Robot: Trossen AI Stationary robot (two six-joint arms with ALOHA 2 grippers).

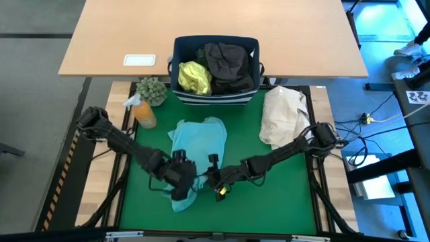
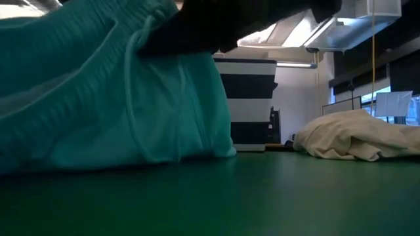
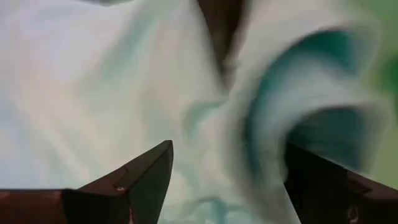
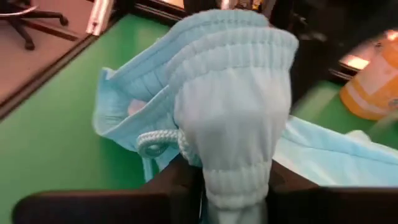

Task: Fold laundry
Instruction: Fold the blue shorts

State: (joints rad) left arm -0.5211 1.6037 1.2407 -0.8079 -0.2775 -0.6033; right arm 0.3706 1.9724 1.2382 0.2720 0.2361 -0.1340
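- Far left of the high view, on the back left corner of the green mat, there's an orange spray bottle with a small potted succulent right behind it. A white card or phone-looking thing lies on the light wood desk further back.
- The left gripper is raised over the near end of the turquoise shorts, near the front of the mat. In its wrist view the fingers stand wide apart with pale turquoise cloth spread between and beyond them, so open, not pinching anything that I can see.
- The turquoise shorts lie left of centre on the mat, spread from the middle toward the front edge, rumpled at the near end. In the low view they fill the whole left side, drawstring hanging down.
- The right gripper is just beside the left one, at the near right edge of the shorts. Its wrist view shows the elastic waistband bunched up and clamped between the fingers, with a drawstring knot dangling alongside. So closed on the shorts.
- Behind the mat sits the navy bin with a striped base, holding a yellow-green shirt on the left and dark garments on the right.
- Right side of the mat: a cream cloth bundle, well apart from the shorts.
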